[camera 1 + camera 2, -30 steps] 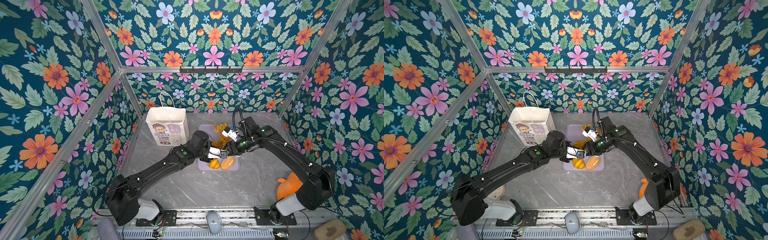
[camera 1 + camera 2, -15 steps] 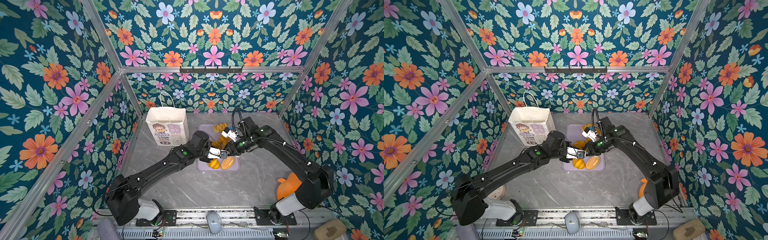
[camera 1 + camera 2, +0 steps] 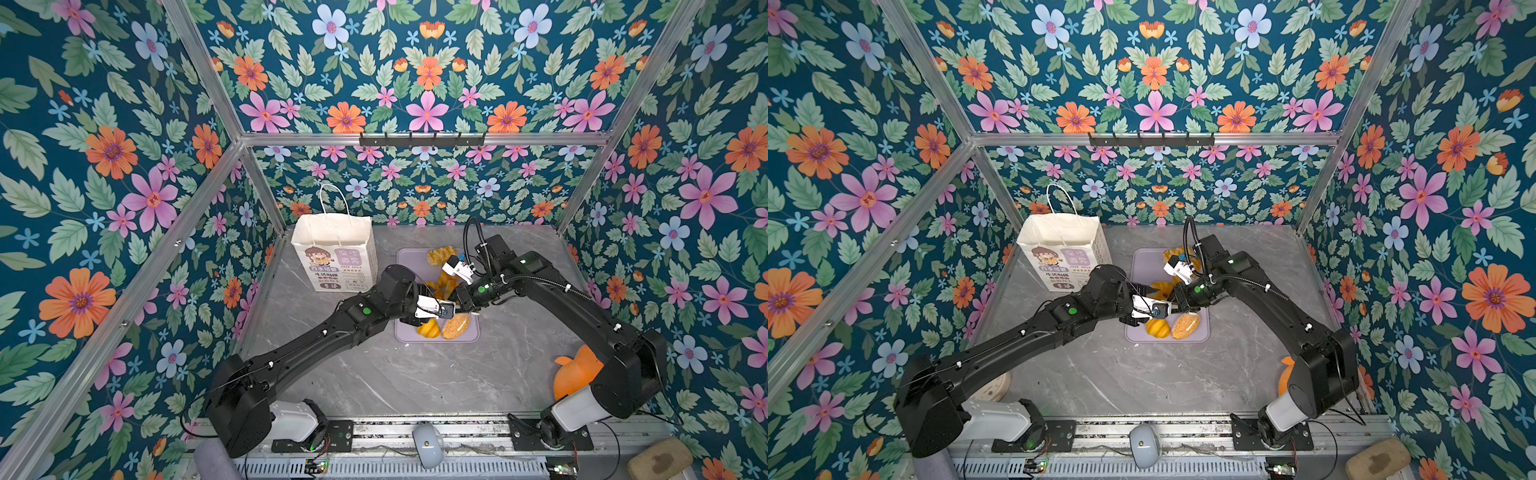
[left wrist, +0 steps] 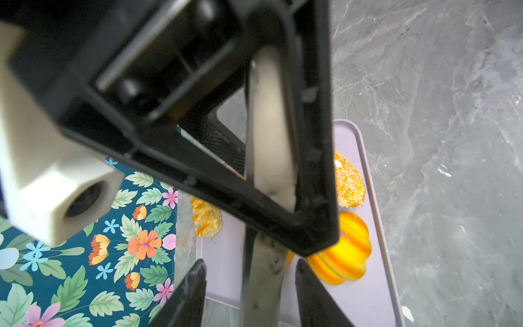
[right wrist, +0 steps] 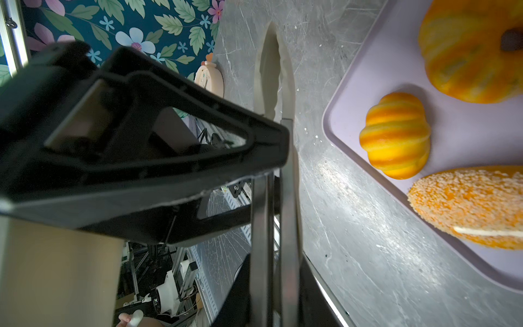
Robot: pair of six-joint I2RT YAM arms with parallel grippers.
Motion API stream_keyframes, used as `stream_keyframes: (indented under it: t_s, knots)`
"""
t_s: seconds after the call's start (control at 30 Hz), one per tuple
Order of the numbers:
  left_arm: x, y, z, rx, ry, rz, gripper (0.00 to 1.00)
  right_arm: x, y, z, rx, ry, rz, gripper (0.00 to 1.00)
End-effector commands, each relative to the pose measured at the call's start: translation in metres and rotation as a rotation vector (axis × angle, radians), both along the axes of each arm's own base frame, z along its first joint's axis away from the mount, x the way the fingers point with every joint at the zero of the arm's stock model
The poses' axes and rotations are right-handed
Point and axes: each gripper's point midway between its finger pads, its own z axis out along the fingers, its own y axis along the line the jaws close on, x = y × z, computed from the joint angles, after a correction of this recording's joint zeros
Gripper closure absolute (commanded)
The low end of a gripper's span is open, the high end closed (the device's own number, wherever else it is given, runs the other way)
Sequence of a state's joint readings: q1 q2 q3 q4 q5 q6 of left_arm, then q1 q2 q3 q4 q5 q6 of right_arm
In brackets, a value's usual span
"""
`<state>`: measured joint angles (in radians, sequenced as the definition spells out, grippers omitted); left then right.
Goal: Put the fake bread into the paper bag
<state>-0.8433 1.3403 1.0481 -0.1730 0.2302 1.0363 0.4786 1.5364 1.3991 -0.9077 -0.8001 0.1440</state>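
Two high top views downward; wrist views close over lilac tray (image 4: pixel 368 297).

In the right wrist view the picture's edge is cutting off the tongs (image 5: pixel 271 70) between the fingers of the right gripper (image 5: pixel 273 294), and also the pumpkin-shaped bun (image 5: pixel 475 56) and the crumbed roll (image 5: pixel 467 209). In the left wrist view that gripper is standing blurred before the lens, covering much of the lilac tray (image 4: pixel 373 297). In both top views the arms (image 3: pixel 357 316) are hiding the middle breads (image 3: pixel 442 286), and we are not managing to read the paper bag (image 3: pixel 332 266) print.
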Motion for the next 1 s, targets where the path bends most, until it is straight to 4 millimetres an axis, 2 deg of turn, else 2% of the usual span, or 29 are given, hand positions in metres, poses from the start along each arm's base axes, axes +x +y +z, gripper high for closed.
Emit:
stream_keyframes:
  t_s: [0.0,0.23,0.4,0.53,0.67,0.83,0.97]
  knots:
    - [-0.001,-0.001,0.020,-0.081,-0.020,0.008,0.42,0.000,0.000,0.004,0.004,-0.038,0.011,0.80]
    - [-0.016,0.015,0.040,-0.213,-0.019,0.044,0.35,-0.001,-0.007,0.002,-0.039,-0.062,0.008,0.81]
    - [-0.012,0.031,0.057,-0.356,0.018,0.167,0.31,0.001,-0.018,0.003,-0.103,-0.100,-0.006,0.79]
    - [-0.010,0.044,0.073,-0.468,0.078,0.239,0.31,-0.001,-0.027,0.005,-0.151,-0.121,-0.023,0.73]
    - [-0.016,0.059,0.083,-0.563,0.111,0.283,0.31,-0.002,-0.039,0.004,-0.213,-0.143,-0.058,0.64]
    - [-0.019,0.094,0.100,-0.706,0.144,0.422,0.30,-0.004,-0.048,0.004,-0.246,-0.160,-0.085,0.61]
    - [-0.015,0.128,0.128,-0.852,0.146,0.574,0.17,-0.004,-0.049,0.002,-0.258,-0.146,-0.093,0.59]
